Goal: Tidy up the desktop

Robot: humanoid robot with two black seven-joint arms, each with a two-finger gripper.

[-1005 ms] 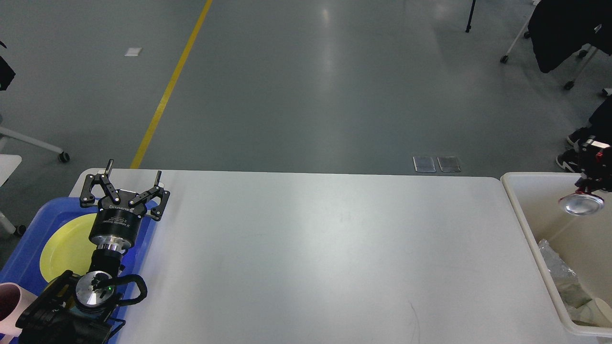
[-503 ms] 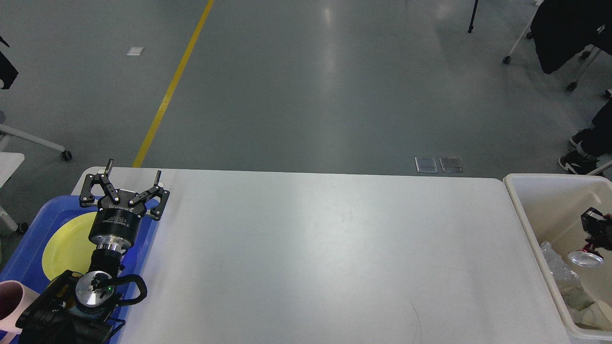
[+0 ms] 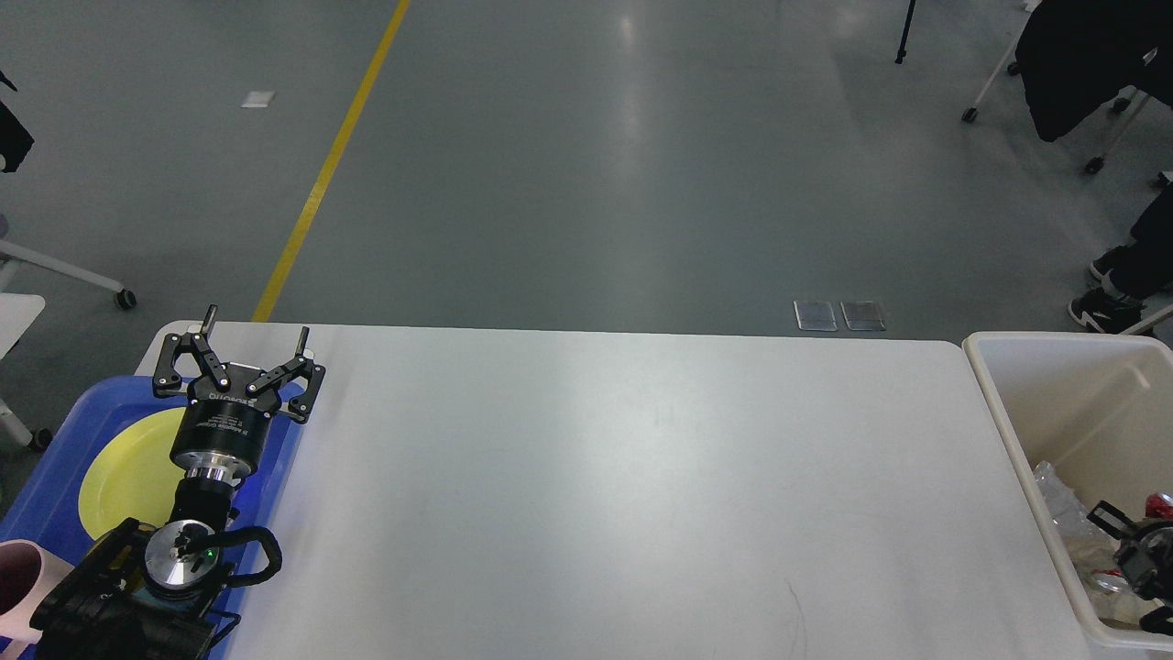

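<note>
The white desktop (image 3: 641,477) fills the middle of the head view and its surface is bare. My left gripper (image 3: 257,328) is open and empty, hanging over the desktop's far left corner at the edge of the blue tray (image 3: 55,477). My right gripper (image 3: 1132,555) shows only partly at the bottom right, low inside the cream bin (image 3: 1008,431). It is small and dark, and its fingers cannot be told apart.
The blue tray holds a yellow plate (image 3: 128,467) and a pink cup (image 3: 18,587) at its near end. The cream bin stands off the desktop's right edge with crumpled clear plastic (image 3: 1063,513) in it. Chairs and a person's feet are at the far right.
My right arm has come down from high over the bin's far end to low inside it at the bottom right. The left arm has not moved.
</note>
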